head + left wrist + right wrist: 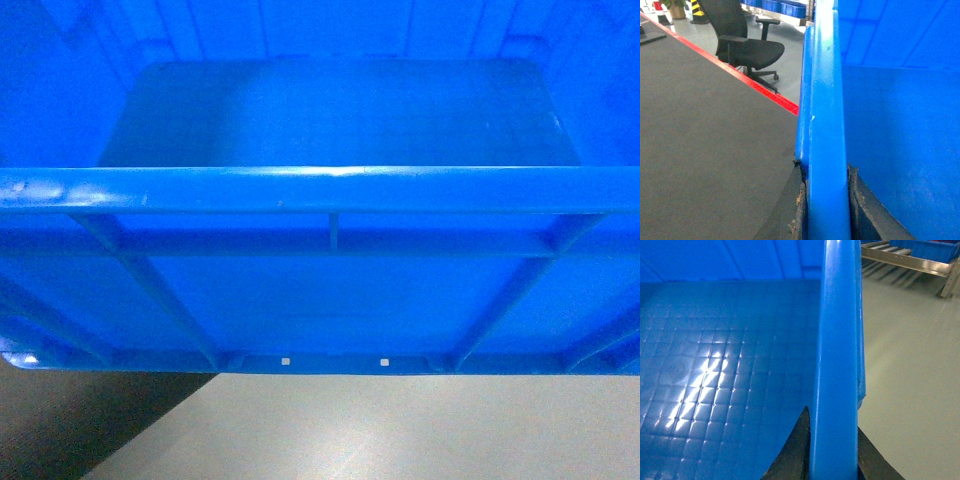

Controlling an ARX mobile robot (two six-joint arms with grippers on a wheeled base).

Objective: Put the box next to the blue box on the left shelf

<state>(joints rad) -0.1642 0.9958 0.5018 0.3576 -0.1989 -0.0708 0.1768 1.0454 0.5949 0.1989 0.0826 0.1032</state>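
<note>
The box (320, 190) is a large open blue plastic crate, empty, and it fills almost the whole head view, lifted above the floor. My left gripper (826, 170) is shut on its left rim (827, 100), one dark finger (794, 217) outside the wall and the other inside. My right gripper (834, 420) is shut on the right rim (837, 340) in the same way, over the crate's gridded bottom (715, 380). Neither gripper shows in the head view. The left shelf and the blue box on it are out of view behind the crate.
Pale grey floor (420, 430) and a dark mat (60, 420) lie below the crate. To the left are a red floor stripe (765, 92) and a black office chair (747, 47). Far right stands a roller rack (905, 260) holding a blue crate (932, 247).
</note>
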